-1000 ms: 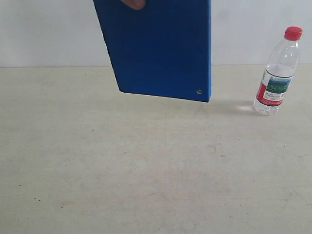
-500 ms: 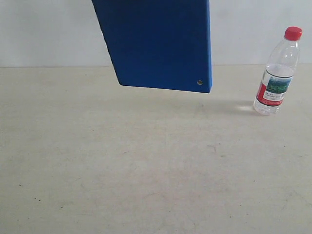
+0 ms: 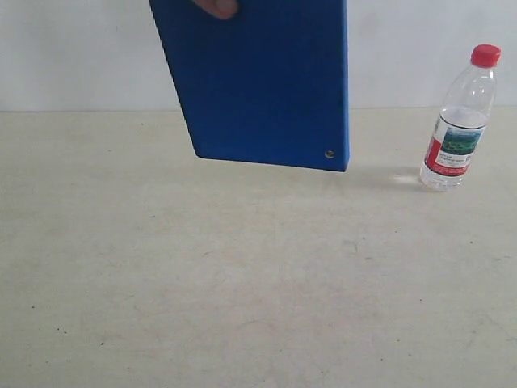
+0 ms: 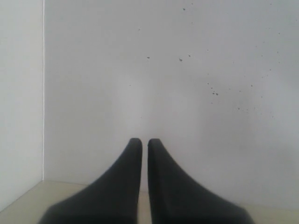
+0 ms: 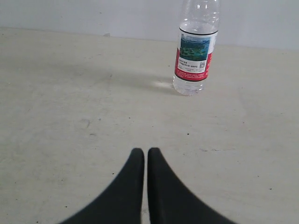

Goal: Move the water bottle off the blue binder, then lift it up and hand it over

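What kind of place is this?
Probably a robot test bench, not a home: a plain beige table, a blank white wall, and a water bottle and a blue binder as props.

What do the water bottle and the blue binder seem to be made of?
The water bottle: clear glossy plastic, the background shows through it; its red cap looks like opaque plastic. The blue binder: stiff flat board, smooth matte blue cover, perhaps plastic-coated; its rivet looks metal.
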Tool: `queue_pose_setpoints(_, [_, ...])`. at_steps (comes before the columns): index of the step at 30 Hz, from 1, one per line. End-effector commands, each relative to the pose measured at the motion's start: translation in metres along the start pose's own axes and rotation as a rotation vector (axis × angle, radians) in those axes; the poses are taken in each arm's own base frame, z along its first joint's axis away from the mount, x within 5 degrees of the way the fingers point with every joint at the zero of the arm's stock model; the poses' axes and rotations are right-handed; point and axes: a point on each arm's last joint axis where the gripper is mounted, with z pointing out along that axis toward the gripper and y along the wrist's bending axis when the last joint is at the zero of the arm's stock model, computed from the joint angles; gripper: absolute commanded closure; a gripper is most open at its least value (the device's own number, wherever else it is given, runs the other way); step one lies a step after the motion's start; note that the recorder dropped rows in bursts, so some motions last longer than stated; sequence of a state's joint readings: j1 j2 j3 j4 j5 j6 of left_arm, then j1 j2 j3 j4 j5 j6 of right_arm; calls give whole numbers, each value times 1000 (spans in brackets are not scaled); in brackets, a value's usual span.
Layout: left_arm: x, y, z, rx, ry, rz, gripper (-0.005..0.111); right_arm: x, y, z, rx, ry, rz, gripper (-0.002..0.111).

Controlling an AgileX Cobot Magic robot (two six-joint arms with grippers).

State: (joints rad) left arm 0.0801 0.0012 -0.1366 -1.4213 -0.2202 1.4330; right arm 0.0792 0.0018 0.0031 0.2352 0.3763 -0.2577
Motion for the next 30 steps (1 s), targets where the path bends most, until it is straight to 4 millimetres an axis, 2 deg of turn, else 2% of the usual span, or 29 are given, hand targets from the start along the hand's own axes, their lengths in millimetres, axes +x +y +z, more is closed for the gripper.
queue_pose_setpoints(1, [1,0,0,-2,2,5,102,-2,0,0,1,-11,5,108])
queue_pose_setpoints(16, [1,-1,0,13,3,6,102,-2,0,0,1,-11,7,108])
queue_pose_setpoints(18, [-3,-3,0,26,-52,278,102,-2,0,0,1,-11,7,108])
queue_pose_setpoints(19, [-11,-5,-1,11,-144,595,102,-2,0,0,1,-11,7,108])
queue_pose_setpoints(20, [-14,-7,-2,18,-178,607,102,-2,0,0,1,-11,7,108])
queue_pose_setpoints(22, [-15,-11,-2,72,-200,453,102,-2,0,0,1,-11,9,108])
queue_pose_setpoints(23, [-12,-13,-2,114,-182,320,102,-2,0,0,1,-11,9,108])
queue_pose_setpoints(24, [2,-17,-2,179,-93,-6,102,-2,0,0,1,-11,9,108])
queue_pose_setpoints(25, [22,-19,-2,200,14,-209,102,-2,0,0,1,-11,9,108])
queue_pose_setpoints(26, [40,-19,-3,196,89,-304,102,-2,0,0,1,-11,9,108])
queue_pose_setpoints(30, [73,-16,-11,109,466,-296,102,-2,0,0,1,-11,9,108])
